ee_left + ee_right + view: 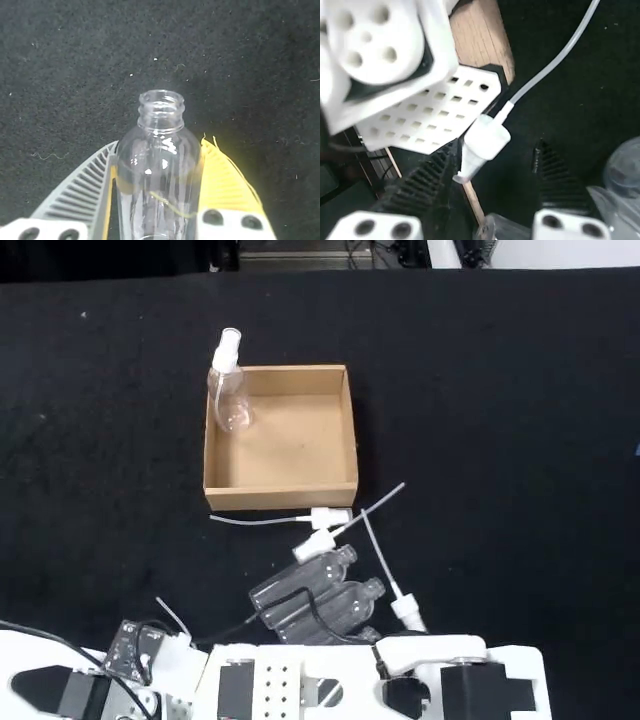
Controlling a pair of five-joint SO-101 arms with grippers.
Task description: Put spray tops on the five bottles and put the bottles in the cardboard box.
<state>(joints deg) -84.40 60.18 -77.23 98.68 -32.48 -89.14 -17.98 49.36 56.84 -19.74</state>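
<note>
Five clear bottles [300,590]; capped bottle [230,400] in box [280,497] (eleven-o'clock corner).
Left pincer [159,146] grips uncapped bottle [160,165]; right pincer [496,149] gapes around spray top [487,137].

This looks like a robotics lab bench. White printed arm bases [270,685] sit on a black-clothed table [520,420], and cables [365,252] lie behind it.

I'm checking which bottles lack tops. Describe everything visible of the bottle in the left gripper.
The bottle is clear plastic, apparently empty, with rounded shoulders and a threaded neck, open and uncapped. Two ribbed fingers of the left gripper clamp its sides, neck pointing away from the wrist over the black tabletop.
</note>
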